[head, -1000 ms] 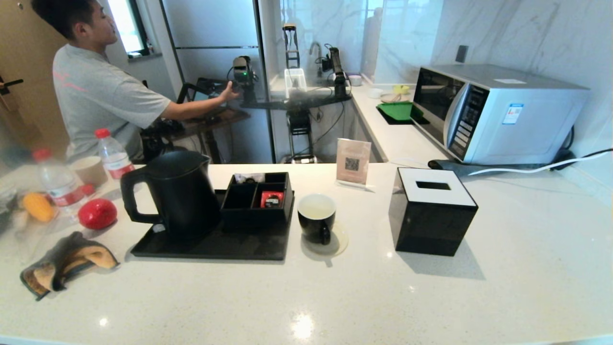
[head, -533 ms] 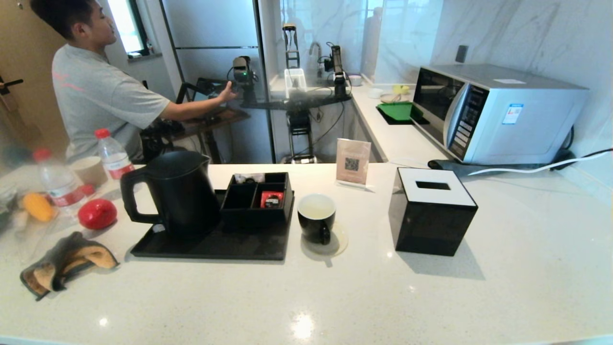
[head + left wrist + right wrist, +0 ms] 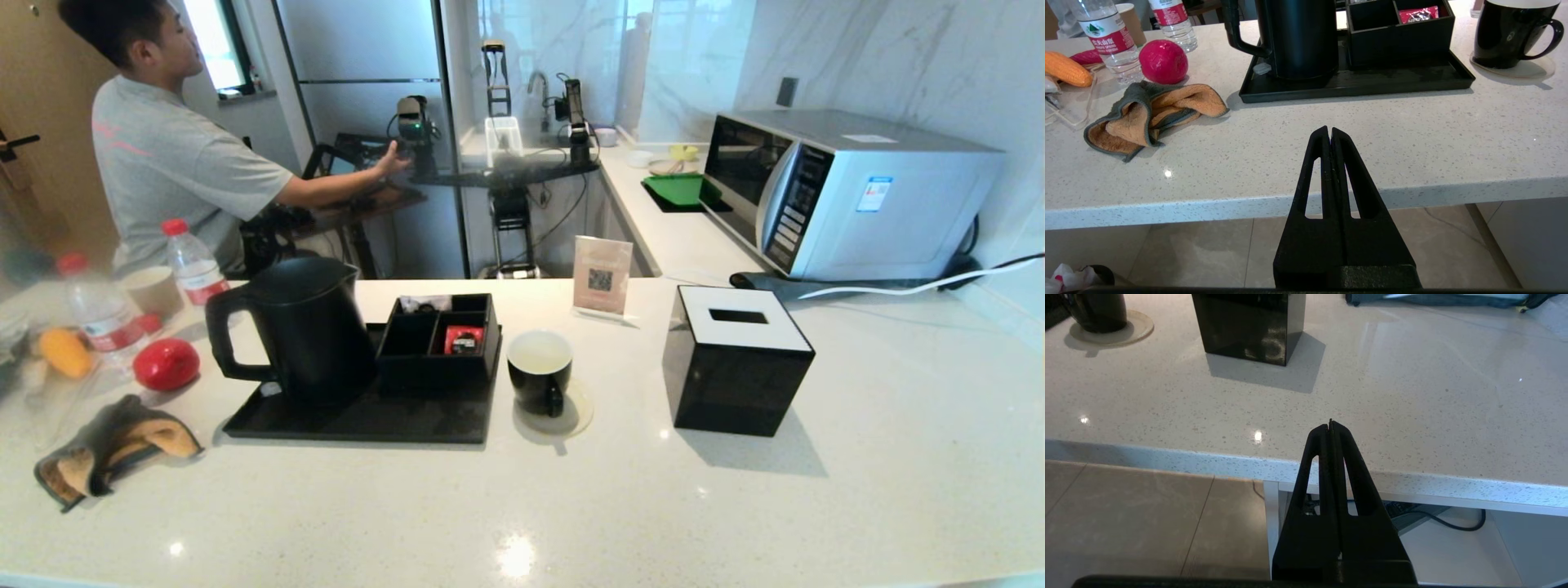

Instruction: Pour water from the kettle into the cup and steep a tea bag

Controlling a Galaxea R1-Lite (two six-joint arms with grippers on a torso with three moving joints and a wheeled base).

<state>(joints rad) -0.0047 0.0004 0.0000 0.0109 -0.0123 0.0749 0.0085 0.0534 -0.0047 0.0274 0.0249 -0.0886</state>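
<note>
You haven't started: both grippers (left point(image 3: 1330, 131), right point(image 3: 1330, 425)) hang clenched, empty. Next, grab the kettle point(image 3: 304, 327), center-left.

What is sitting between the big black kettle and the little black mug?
In the head view, a black compartment box with a red packet inside sits on the tray between the kettle and the mug.

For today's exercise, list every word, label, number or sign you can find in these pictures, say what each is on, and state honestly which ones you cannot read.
No text here can be read with certainty.
Water bottle: red label with a green mountain logo and white characters, too small to read.
Card stand: a QR code with lines of print, too blurred.
Microwave: blue and white sticker and button markings, unreadable.
Red packet in the organizer: dark print, unreadable.
</note>
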